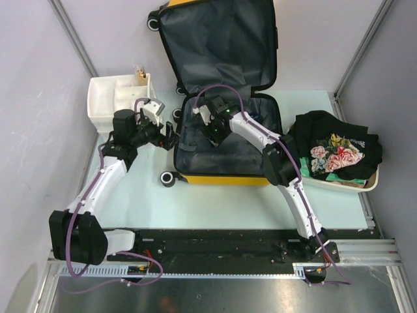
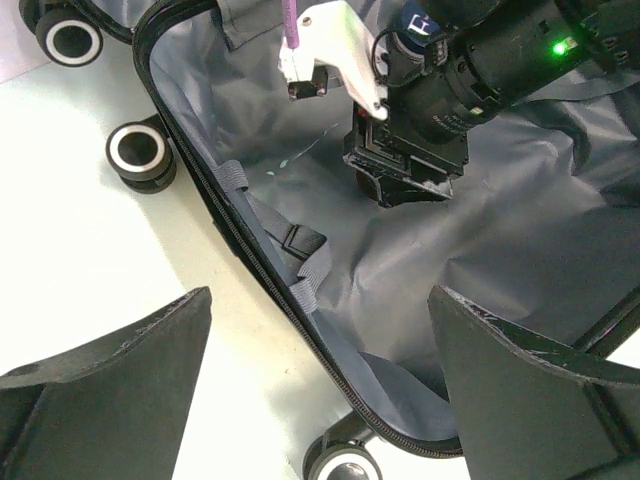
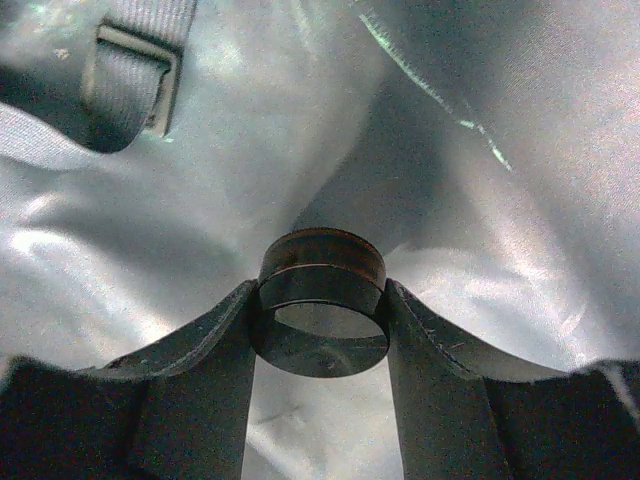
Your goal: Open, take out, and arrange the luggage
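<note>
Luggage (image 1: 221, 177) lies open mid-table, and the right gripper (image 1: 212, 134) is inside it, pinching a dark ring (image 3: 322, 262).
The ring sits in the left part of the lower shell, just above the grey lining and squeezed across its width between both fingers. The way out is probably straight up. The left gripper (image 1: 171, 139) hovers spread wide and empty just outside the left rim. Apart from the ring, the shell shows only a loose strap (image 2: 300, 250). A white tub (image 1: 365, 186) to the right holds a black flowered garment (image 1: 335, 153) (bunched up).
</note>
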`<move>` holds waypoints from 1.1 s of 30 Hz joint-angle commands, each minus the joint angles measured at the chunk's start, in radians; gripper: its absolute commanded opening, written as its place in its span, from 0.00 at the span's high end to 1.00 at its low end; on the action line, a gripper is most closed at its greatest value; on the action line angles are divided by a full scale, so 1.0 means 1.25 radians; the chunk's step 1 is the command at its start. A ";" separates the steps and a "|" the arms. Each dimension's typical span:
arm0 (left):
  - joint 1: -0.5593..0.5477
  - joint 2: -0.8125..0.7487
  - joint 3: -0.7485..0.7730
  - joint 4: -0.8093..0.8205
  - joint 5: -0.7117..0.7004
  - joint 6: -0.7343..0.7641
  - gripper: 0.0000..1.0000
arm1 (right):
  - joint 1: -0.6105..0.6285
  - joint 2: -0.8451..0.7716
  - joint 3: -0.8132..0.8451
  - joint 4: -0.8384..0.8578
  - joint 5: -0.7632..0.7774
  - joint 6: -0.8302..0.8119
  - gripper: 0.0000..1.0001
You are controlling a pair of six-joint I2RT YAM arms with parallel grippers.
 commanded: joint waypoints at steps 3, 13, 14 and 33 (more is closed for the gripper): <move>0.004 0.006 0.018 0.017 -0.018 -0.031 0.05 | 0.004 0.017 0.086 -0.006 0.041 -0.008 0.29; -0.050 0.135 0.165 -0.004 -0.037 -0.007 0.04 | -0.091 -0.242 0.050 -0.029 -0.131 0.078 0.04; -0.065 0.177 0.198 -0.020 -0.050 0.000 0.04 | -0.109 -0.300 -0.001 -0.027 -0.142 0.080 0.04; -0.278 0.624 0.499 -0.125 -0.246 0.053 0.13 | -0.395 -0.701 -0.341 -0.040 -0.177 0.042 0.00</move>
